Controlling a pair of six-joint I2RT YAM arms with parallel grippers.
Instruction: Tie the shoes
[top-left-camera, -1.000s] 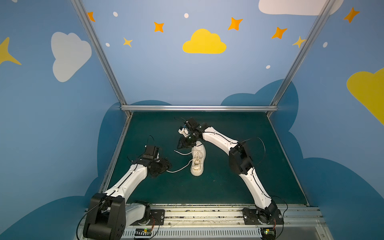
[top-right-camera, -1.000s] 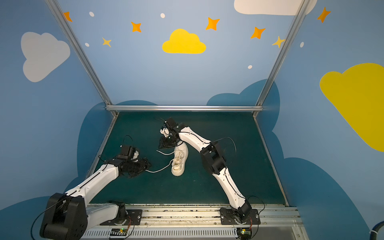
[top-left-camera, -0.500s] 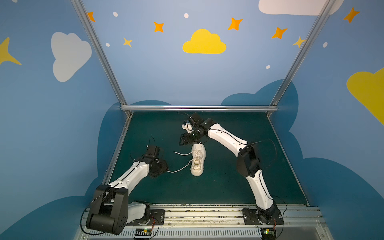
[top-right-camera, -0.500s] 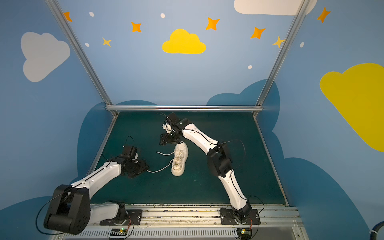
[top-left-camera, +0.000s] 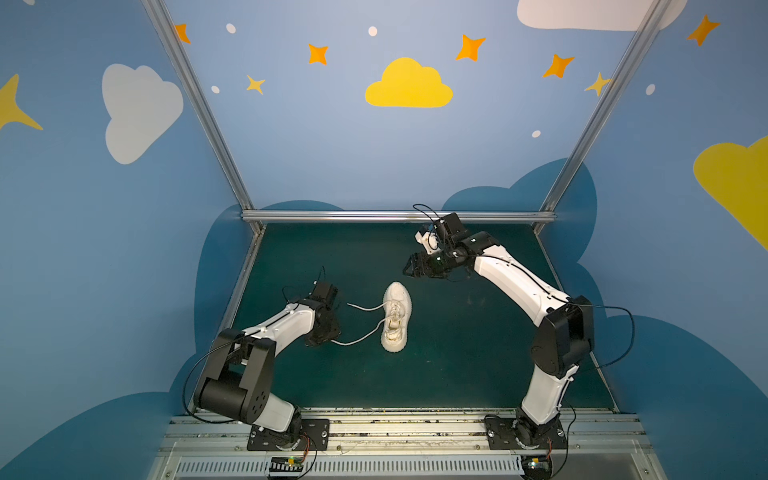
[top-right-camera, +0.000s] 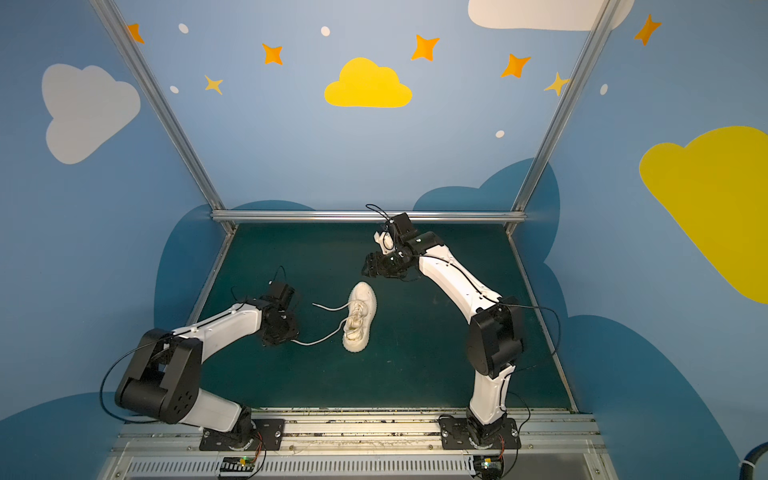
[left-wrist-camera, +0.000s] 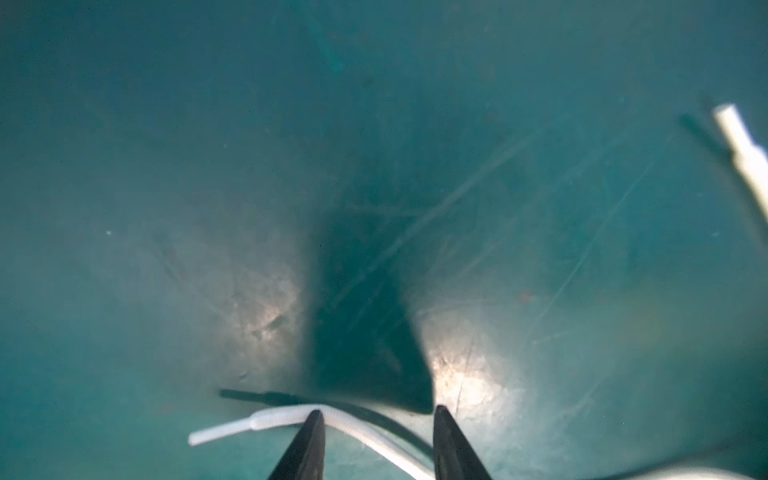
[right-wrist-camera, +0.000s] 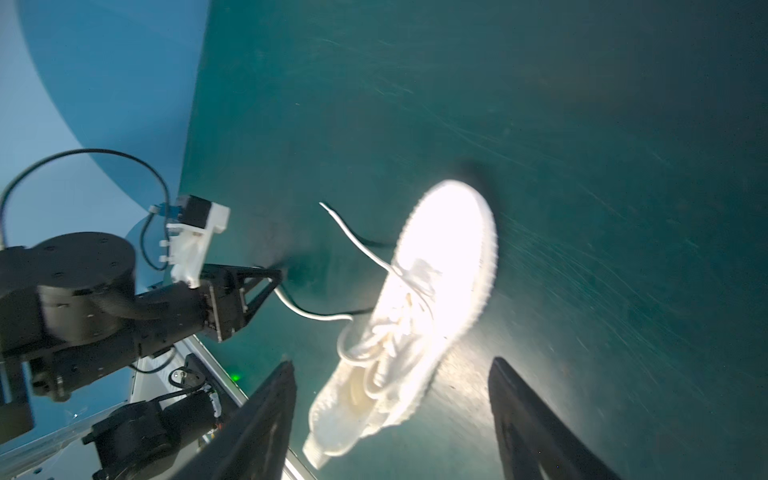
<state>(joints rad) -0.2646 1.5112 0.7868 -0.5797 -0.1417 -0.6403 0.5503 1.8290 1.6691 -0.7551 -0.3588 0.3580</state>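
Note:
The cream shoe lies on the green mat, toe toward the back wall, in both top views. Two loose laces trail off to its left. One lace ends free on the mat. The other lace runs between the fingers of my left gripper, whose jaws stand narrowly apart around it without pinching it. My right gripper hangs open above the mat behind the shoe's toe, holding nothing. The shoe shows brightly lit below it.
The mat is fenced by an aluminium rail at the back and blue walls on both sides. The arm bases sit on a metal rail along the front edge. The free lace tip lies off to one side of the left fingers.
My right gripper has lifted away from the shoe's toe toward the back right and opened wider. My left gripper's jaws have narrowed around the lace end.

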